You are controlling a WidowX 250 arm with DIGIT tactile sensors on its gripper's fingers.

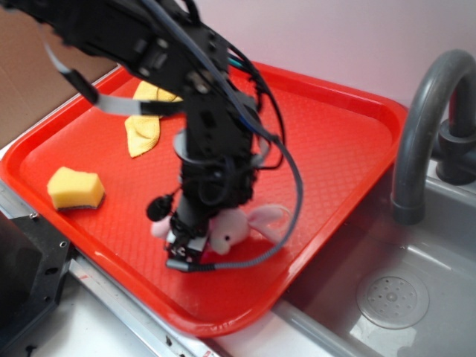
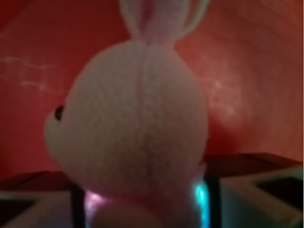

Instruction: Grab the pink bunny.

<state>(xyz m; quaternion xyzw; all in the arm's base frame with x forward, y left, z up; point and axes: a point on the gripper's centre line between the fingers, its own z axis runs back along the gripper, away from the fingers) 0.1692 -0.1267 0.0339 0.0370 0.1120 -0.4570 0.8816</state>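
The exterior view is evenly lit and fairly bright, though soft, with the arm (image 1: 149,44) blurred and pale glare on the red tray (image 1: 349,126). The wrist view is dim, reddish and out of focus, the pink bunny (image 2: 133,123) filling it.

Colours on the red tray (image 1: 349,141).
Pale-pink bunny (image 1: 232,227) with a black bead eye (image 2: 59,113); yellow sponge block (image 1: 74,187) with a dark underside; yellow cloth (image 1: 143,132); black gripper (image 1: 195,239); grey sink (image 1: 416,312) and faucet (image 1: 416,126).
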